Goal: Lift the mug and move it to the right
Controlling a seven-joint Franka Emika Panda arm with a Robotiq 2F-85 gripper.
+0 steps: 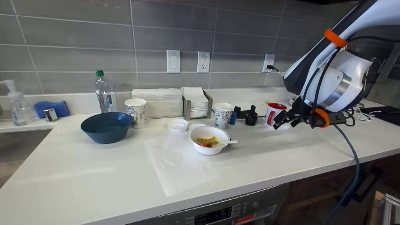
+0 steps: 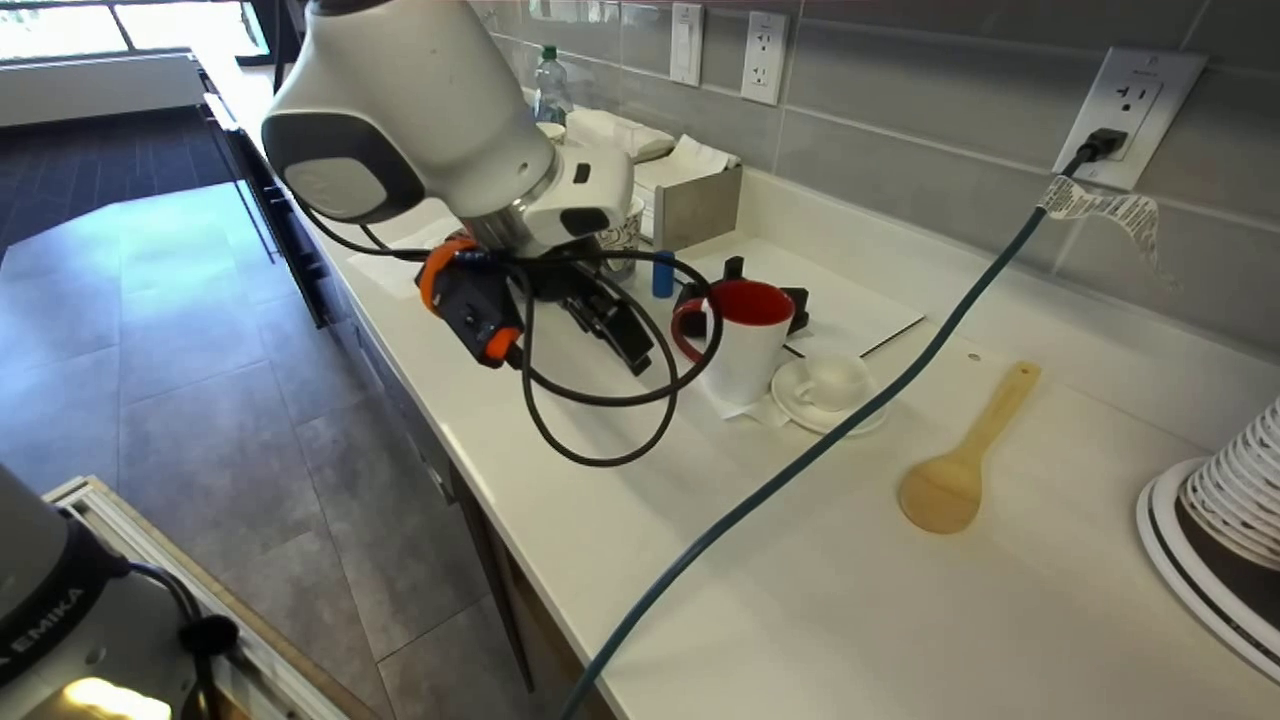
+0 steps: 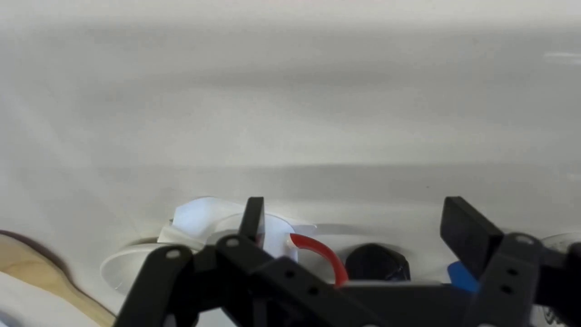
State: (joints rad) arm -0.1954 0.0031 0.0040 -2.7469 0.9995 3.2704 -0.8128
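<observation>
The mug is white outside with a red inside and a red handle. It stands upright on the counter in both exterior views (image 1: pixel 271 116) (image 2: pixel 742 362). In the wrist view the mug (image 3: pixel 278 234) is partly hidden behind a finger, and its red handle curves between the two fingers' lines of sight. My gripper (image 3: pixel 354 204) is open and empty, its fingers wide apart. In an exterior view the gripper (image 1: pixel 285 123) hangs above the counter, in front of the mug. It also shows in an exterior view (image 2: pixel 625 340), apart from the mug on its handle side.
A small white cup on a saucer (image 2: pixel 835 383) and a wooden spoon (image 2: pixel 958 480) lie near the mug. Black objects (image 1: pixel 251 117) and a blue one (image 2: pixel 663 274) stand close by. A patterned paper cup (image 1: pixel 223 116) and white food bowl (image 1: pixel 208 149) stand farther off. A teal cable (image 2: pixel 780 482) crosses the counter.
</observation>
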